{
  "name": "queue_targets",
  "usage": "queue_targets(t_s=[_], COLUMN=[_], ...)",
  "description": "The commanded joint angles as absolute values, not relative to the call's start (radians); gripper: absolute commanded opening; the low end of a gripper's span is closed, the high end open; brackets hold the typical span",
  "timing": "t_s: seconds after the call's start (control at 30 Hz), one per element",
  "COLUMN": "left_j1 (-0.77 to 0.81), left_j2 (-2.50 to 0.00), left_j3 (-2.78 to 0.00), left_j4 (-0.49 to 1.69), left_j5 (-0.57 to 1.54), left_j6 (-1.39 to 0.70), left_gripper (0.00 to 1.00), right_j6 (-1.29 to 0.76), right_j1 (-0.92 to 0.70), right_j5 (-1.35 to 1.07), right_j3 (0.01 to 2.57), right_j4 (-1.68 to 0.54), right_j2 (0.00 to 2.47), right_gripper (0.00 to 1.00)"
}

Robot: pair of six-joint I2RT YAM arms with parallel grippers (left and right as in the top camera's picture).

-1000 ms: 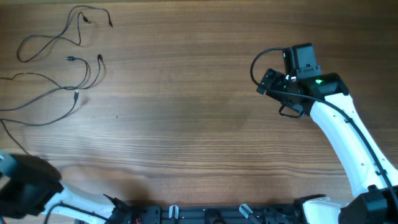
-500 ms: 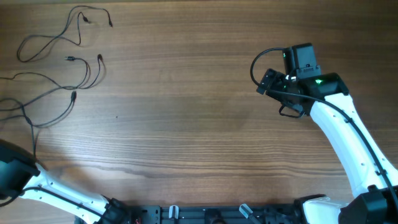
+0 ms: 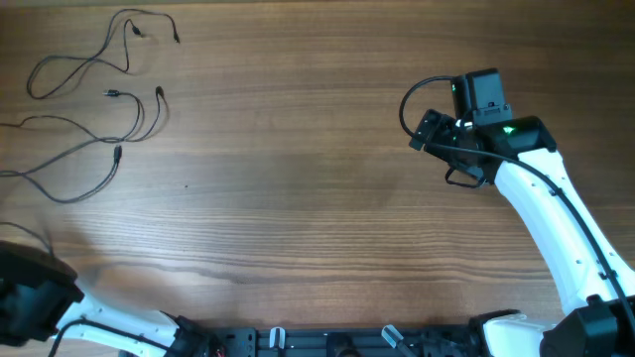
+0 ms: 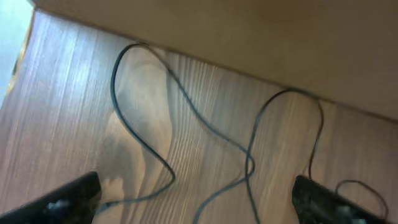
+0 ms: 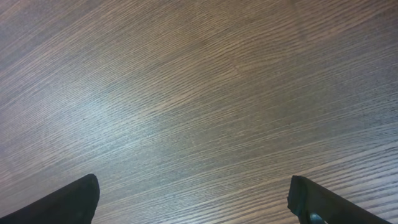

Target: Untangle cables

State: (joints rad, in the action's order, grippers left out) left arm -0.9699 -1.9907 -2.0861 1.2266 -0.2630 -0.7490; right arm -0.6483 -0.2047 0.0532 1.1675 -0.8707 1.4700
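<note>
Cables [image 3: 109,94]: thin, dark, loosely looped and crossing at the table's [image 3: 298,198] upper-left in the overhead view. Left gripper [image 4: 196,190]: jaws apart, empty, near the loops, probably lining up a strand. Right gripper [image 5: 193,186]: jaws apart, empty, well apart over bare wood.

cables [image 3: 119,151]: run off overhead's left edge, plug types too small to tell | left wrist view: blurred, cables exit bottom edge | left tool [image 4: 193,202], right tool [image 5: 196,199]: only finger ends show, rest cropped | left arm [image 3: 30,297]: cut by corner
</note>
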Motion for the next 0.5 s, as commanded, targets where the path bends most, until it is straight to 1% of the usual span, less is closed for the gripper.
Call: queue_targets(t_s=[0.0,0.03,0.07,0.1,0.13,0.2,0.3,0.4,0.47], left_j1=[-0.972,-0.970,-0.969,-0.969,-0.969,-0.969,-0.969,-0.969,-0.969], left_j2=[-2.008,-2.015,-2.020,-2.025,-2.032,-2.048,-2.049,-2.049,-2.049], left_j3=[-2.081,-2.067,-2.045,-2.016,-1.983,-1.875,-1.683,-1.537,-1.491], left_j4=[1.280,1.289,1.306,1.306,1.300,1.260,1.143,0.997,0.931], left_j5=[-0.157,-0.120,-0.128,-0.128,-0.131,-0.120,-0.083,-0.068,-0.063], left_j6=[-0.764,-0.763,-0.740,-0.691,-0.652,-0.575,-0.447,-0.370,-0.369], left_gripper=[0.86,0.89,0.92,0.97,1.00,1.00,1.00,1.00,1.00], right_j6=[-0.632,-0.631,-0.631,-0.632,-0.631,-0.631,-0.632,-0.631,-0.631], right_j1=[-0.203,-0.202,-0.202,-0.203,-0.202,-0.203,-0.203,-0.202,-0.202], right_j5=[0.052,0.052,0.052,0.052,0.052,0.052,0.052,0.052,0.052], right_j3=[1.169,1.169,1.170,1.170,1.169,1.169,1.170,1.169,1.170], right_j4=[-0.868,-0.868,-0.868,-0.868,-0.868,-0.868,-0.868,-0.868,-0.868], right_j2=[1.480,1.480,1.480,1.480,1.480,1.480,1.480,1.480,1.480], right_gripper=[1.00,1.00,1.00,1.00,1.00,1.00,1.00,1.00,1.00])
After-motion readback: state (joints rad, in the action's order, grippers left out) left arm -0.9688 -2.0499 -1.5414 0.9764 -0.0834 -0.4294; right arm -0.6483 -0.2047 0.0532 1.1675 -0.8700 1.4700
